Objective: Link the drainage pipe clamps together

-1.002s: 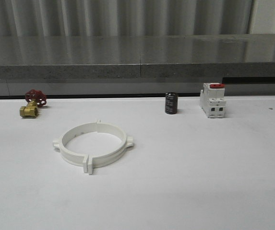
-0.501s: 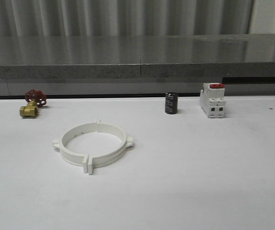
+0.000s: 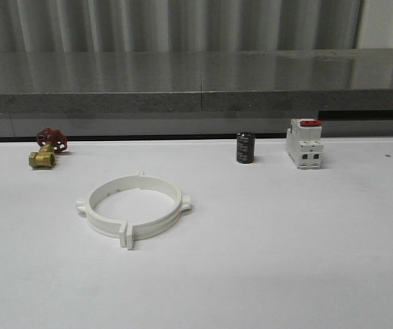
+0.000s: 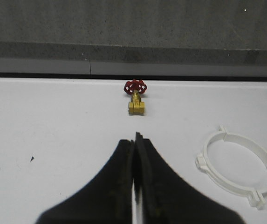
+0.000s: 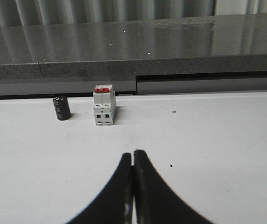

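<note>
White plastic drainage pipe clamps lie joined as one ring on the white bench, left of its middle, nearer than the brass valve at the far left edge, while the left gripper and right gripper hover clenched, empty.

Clamps looking matt white plastic; valve showing shiny brass w/ red handwheel; counter looking smooth, matt white.

Two black hands, each with smooth, tapering curved fingers.
</note>
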